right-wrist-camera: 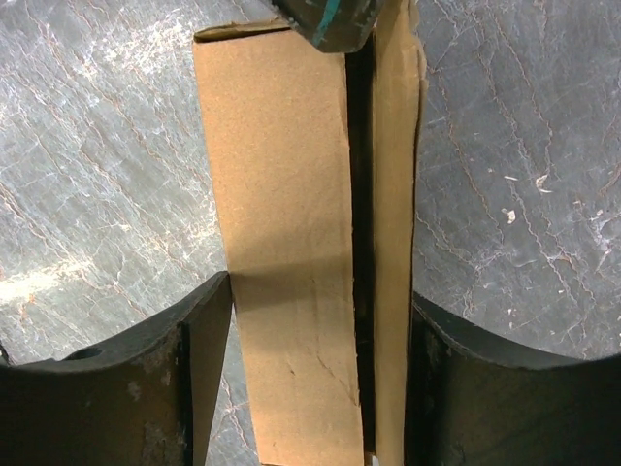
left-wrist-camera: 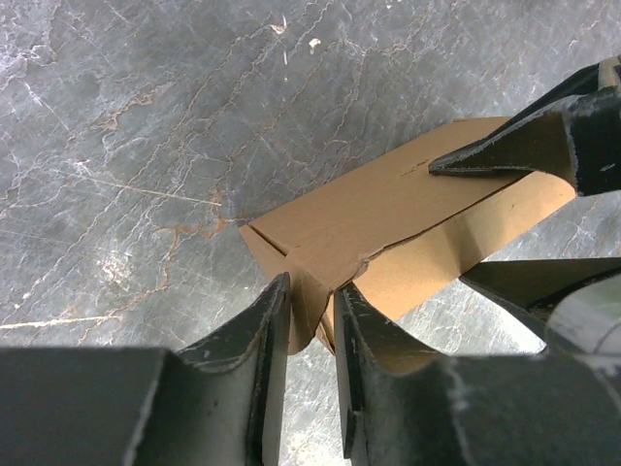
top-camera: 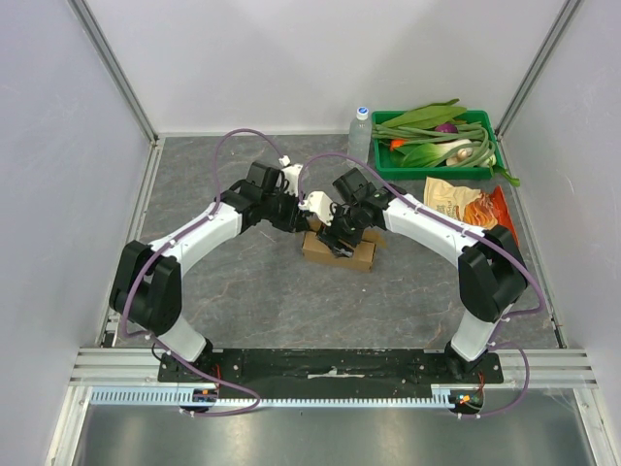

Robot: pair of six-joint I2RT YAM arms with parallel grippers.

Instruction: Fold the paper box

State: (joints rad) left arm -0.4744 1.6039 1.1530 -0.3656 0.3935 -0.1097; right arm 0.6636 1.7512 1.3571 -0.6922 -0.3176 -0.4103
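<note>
Grey marbled counter (top-camera: 243, 291): paper box (top-camera: 340, 250) is lodged centrally, part-formed. Left gripper (left-wrist-camera: 312, 301) is clenched on 1 end flap (left-wrist-camera: 309, 282). Right gripper (right-wrist-camera: 320, 291) straddles its sides, clamping cannot be told. Flap is best creased while sides are steadied.

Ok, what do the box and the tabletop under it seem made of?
Box: plain brown cardboard, matte, shown by its fibrous grain, crease lines and thin raw edges. Tabletop: dark grey with pale veins like stone, slightly glossy; it may be real slate or a printed laminate, hard to tell.
</note>
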